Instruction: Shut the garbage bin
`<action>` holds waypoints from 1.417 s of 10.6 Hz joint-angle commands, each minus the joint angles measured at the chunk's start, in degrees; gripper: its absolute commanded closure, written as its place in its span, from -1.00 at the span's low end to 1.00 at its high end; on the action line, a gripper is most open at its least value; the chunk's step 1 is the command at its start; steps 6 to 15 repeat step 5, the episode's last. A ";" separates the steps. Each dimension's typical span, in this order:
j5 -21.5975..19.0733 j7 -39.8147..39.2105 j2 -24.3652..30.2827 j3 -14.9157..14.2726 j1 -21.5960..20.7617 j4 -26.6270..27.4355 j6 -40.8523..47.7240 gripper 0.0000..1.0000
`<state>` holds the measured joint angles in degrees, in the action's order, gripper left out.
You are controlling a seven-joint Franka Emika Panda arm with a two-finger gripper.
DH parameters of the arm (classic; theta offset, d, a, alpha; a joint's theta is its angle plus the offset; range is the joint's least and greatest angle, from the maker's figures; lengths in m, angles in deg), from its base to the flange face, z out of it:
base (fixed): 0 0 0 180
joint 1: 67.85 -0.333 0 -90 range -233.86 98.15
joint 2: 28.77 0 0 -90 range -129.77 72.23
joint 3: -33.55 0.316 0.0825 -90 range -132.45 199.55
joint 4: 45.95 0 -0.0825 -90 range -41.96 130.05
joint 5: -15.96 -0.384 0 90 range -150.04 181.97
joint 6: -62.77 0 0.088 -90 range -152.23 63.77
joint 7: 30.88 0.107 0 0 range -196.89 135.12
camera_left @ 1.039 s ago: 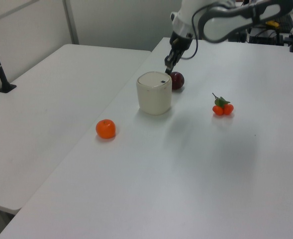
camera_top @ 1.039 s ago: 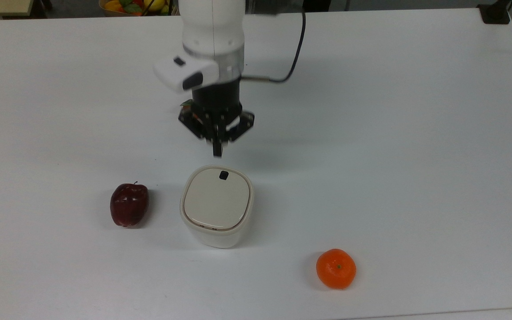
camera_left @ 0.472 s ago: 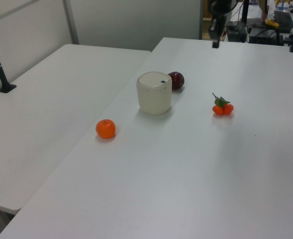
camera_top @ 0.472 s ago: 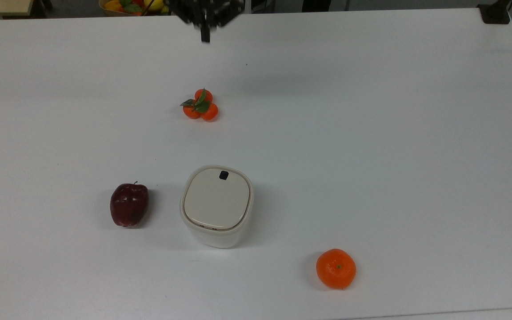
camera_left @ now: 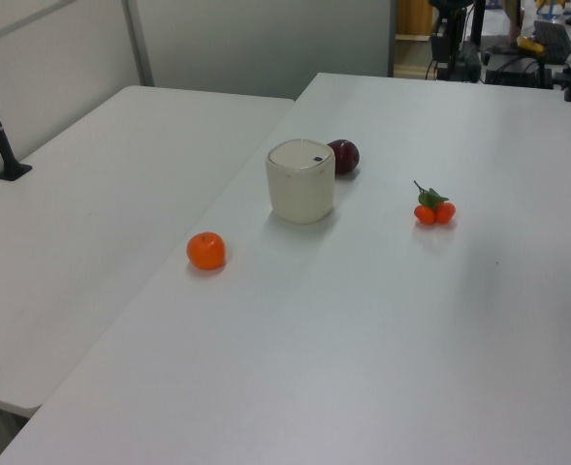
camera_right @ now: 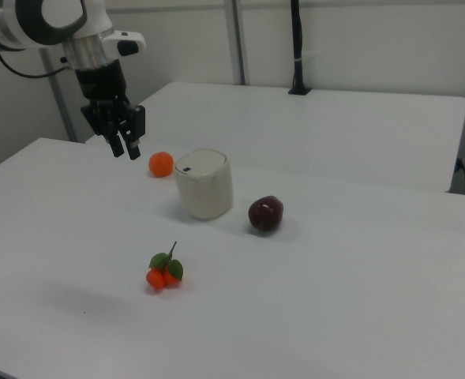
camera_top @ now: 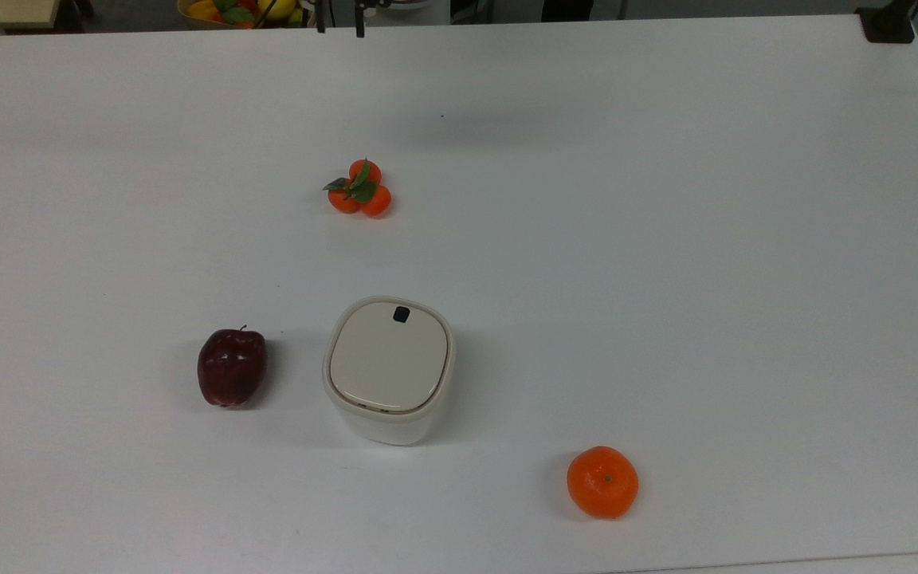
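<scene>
The garbage bin [camera_top: 389, 367] is a cream-white rounded-square tub standing on the white table [camera_top: 666, 239]. Its beige lid, with a small black square mark, lies flat on the rim. The bin [camera_left: 301, 181] stands beside the apple in the left view, and the bin [camera_right: 204, 184] sits mid-table in the right view. My gripper [camera_right: 124, 148] hangs high in the air, well away from the bin, toward the right view's left. Its black fingers are parted and hold nothing. In the top view the gripper [camera_top: 339, 24] is just two fingertips at the upper edge.
A dark red apple [camera_top: 231, 367] lies close to the bin on the top view's left. An orange [camera_top: 602, 481] sits near the front edge. A small cluster of tangerines with leaves [camera_top: 360, 190] lies between the bin and the gripper. A second table [camera_left: 91, 194] adjoins.
The gripper went from just behind the bin's lid up and back to the top view's upper edge, uncovering the tangerine cluster. Its fingers have parted. The bin did not move.
</scene>
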<state>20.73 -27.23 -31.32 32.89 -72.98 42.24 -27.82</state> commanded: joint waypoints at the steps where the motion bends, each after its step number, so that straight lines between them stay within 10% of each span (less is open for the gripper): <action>1: 0.60 -1.28 0.97 -0.40 -0.15 1.72 -0.81 -1.00; 15: 0.60 -0.93 1.05 -0.40 -0.23 1.63 -0.64 -1.00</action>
